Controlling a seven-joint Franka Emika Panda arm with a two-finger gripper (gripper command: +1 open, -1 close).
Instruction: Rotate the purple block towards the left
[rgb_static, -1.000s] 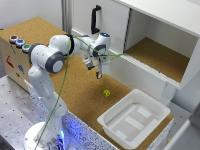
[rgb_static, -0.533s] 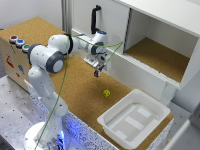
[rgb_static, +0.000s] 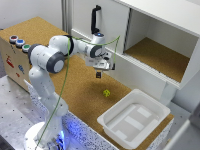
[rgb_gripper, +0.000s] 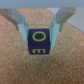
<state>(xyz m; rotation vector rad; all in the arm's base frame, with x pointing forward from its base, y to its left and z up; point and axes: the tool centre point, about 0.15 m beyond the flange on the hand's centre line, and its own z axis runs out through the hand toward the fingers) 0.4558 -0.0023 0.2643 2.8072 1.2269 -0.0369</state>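
Note:
The purple block (rgb_gripper: 39, 42) is a dark cube with yellow letters, held in my gripper above the cork surface. In the wrist view it sits between and just beyond my two grey fingers (rgb_gripper: 20, 21), which stand apart on either side of it, with the jaws closed on it. In the exterior view my gripper (rgb_static: 98, 74) hangs low over the cork board in front of the white cabinet. The block shows there only as a small dark shape (rgb_static: 98, 75) right at the fingertips. The fingers touch the block.
A small yellow object (rgb_static: 106, 93) lies on the cork toward the exterior view's right of the gripper. A white tray (rgb_static: 150, 107) stands at the lower right. A white cabinet with an open cork-floored compartment (rgb_static: 157, 55) is behind. A box with coloured buttons (rgb_static: 17, 42) is at the left.
The gripper has hardly moved from its place over the cork. The yellow object and the tray have not moved.

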